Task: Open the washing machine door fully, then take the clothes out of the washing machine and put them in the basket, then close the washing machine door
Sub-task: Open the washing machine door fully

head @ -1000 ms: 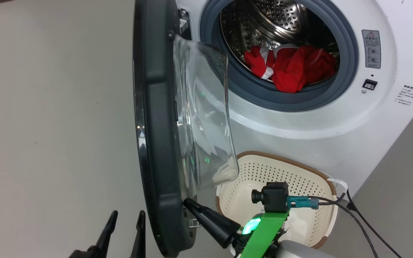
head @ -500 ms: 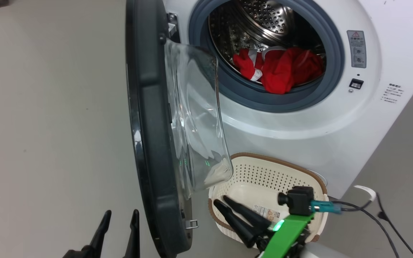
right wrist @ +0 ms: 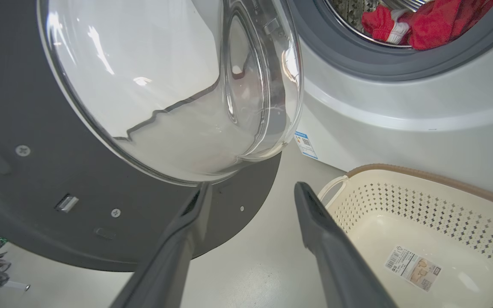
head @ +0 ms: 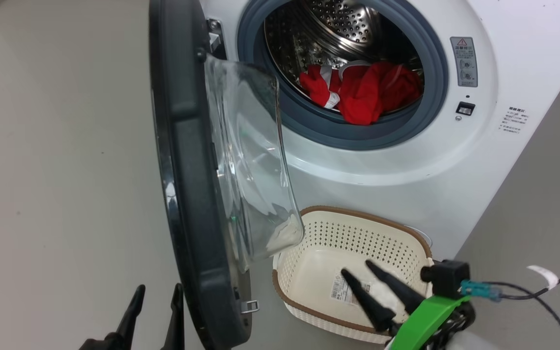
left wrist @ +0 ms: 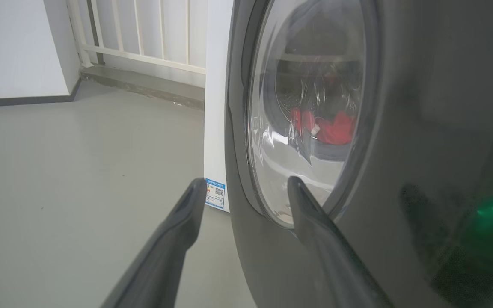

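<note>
The washing machine door (head: 183, 170) stands wide open, edge-on, its clear glass bowl (head: 246, 160) bulging right. In the steel drum of the white washing machine (head: 406, 170) lie the red clothes (head: 362, 90) with white trim. Below the opening sits the cream basket (head: 358, 216), with nothing in it but a paper label. My right gripper (head: 356, 267) hovers open over the basket, holding nothing. Left of the door's lower edge, my left gripper (head: 159, 288) is open. The left wrist view has the left gripper (left wrist: 245, 183) by the door's outer face (left wrist: 422, 128). The right gripper (right wrist: 253, 187) points between door and basket (right wrist: 400, 205).
A dark cable with a white tag (head: 528, 287) runs from my right gripper's camera to the right of the basket. Bare floor (head: 56, 170) stretches left of the door. A white wall and railing (left wrist: 144, 38) stand beyond the machine's side.
My right gripper has opened and drawn away from the door's lower edge, rightward over the basket. The head camera has shifted, so the whole scene sits further left.
</note>
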